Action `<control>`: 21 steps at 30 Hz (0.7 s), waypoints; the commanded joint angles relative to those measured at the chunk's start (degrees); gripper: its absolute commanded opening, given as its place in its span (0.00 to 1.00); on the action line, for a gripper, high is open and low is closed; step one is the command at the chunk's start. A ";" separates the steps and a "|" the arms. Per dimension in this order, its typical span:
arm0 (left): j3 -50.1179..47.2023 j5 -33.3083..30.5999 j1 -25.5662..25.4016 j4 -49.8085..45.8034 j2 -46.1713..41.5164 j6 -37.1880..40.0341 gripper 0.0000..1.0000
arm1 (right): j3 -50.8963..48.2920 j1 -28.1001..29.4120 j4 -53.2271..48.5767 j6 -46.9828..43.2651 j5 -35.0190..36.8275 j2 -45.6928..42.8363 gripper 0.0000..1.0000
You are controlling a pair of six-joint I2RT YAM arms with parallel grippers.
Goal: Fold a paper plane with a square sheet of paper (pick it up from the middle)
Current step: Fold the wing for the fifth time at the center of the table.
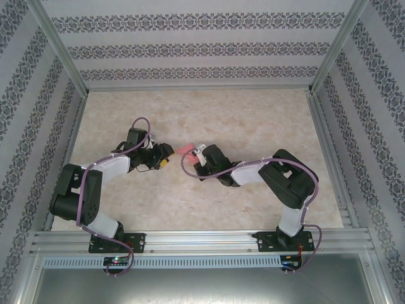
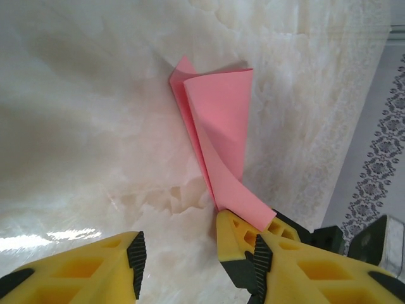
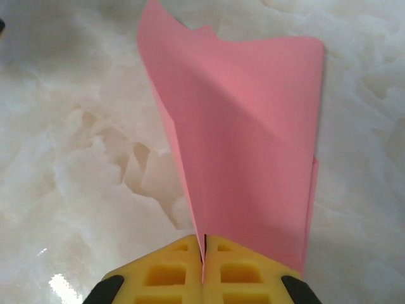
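Right tool (image 3: 204, 246) pinched tight on the lower corner of the folded pink sheet (image 3: 247, 126) at mid-table (image 1: 253, 120). Left tool (image 2: 197, 259), jaws wide apart and holding nothing, sits just beside it. Table surface extends on all sides to the patterned walls (image 1: 190, 44).

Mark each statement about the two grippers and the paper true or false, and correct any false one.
1. The right gripper is shut on the paper. True.
2. The left gripper grips the paper too. False: it is open and holds nothing.
3. The paper is folded, with layers overlapping. True.
4. The paper is blue. False: it is pink.
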 commanded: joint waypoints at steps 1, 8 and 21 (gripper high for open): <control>-1.01 3.22 -0.12 8.23 0.10 0.23 0.49 | 0.25 -1.67 1.72 8.94 -7.54 -1.30 0.00; -0.85 6.07 -2.13 13.32 2.96 0.15 0.44 | 0.77 -5.77 6.16 19.68 -18.87 0.64 0.00; 1.89 7.87 -5.25 19.14 9.43 -0.99 0.35 | 3.25 -8.58 11.67 34.04 -30.43 7.00 0.00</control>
